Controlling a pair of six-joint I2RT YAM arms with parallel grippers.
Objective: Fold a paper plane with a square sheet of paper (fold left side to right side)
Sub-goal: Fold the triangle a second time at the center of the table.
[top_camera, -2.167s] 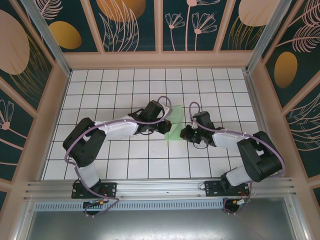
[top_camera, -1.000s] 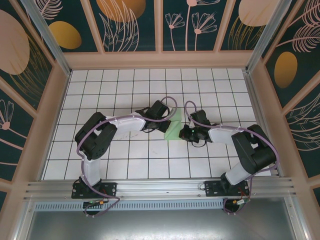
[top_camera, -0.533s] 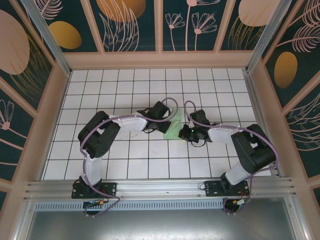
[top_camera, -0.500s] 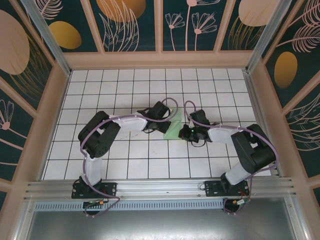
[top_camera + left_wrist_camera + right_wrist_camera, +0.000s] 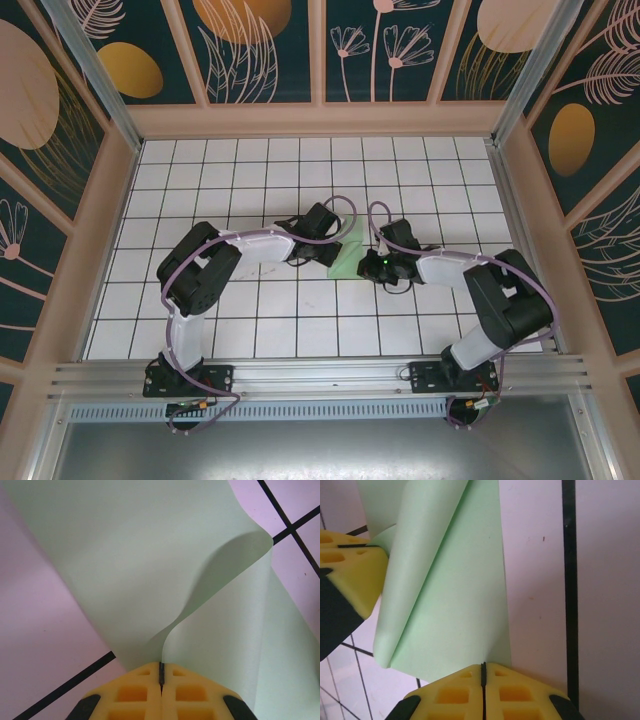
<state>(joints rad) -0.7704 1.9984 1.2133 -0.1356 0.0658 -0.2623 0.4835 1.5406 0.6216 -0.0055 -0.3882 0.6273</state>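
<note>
Looking down from above, I have my left gripper (image 5: 333,247) and my right gripper (image 5: 368,266) meeting near the middle of the white gridded table (image 5: 250,180), with the pale-green square sheet of paper (image 5: 349,258) lying between them. At my left wrist, my yellow pads (image 5: 135,695) are pressed together on the sheet's edge, which runs straight into the seam between them. From there the paper (image 5: 125,565) bows up off the tiles and curls over. At my right wrist, my pads (image 5: 520,695) are closed tight against each other at the near edge of the sheet (image 5: 455,610), which lies flat there. Whether they pinch it or merely touch it I cannot tell. My left pad (image 5: 347,575) shows at the left side, right against the curled flap.
</note>
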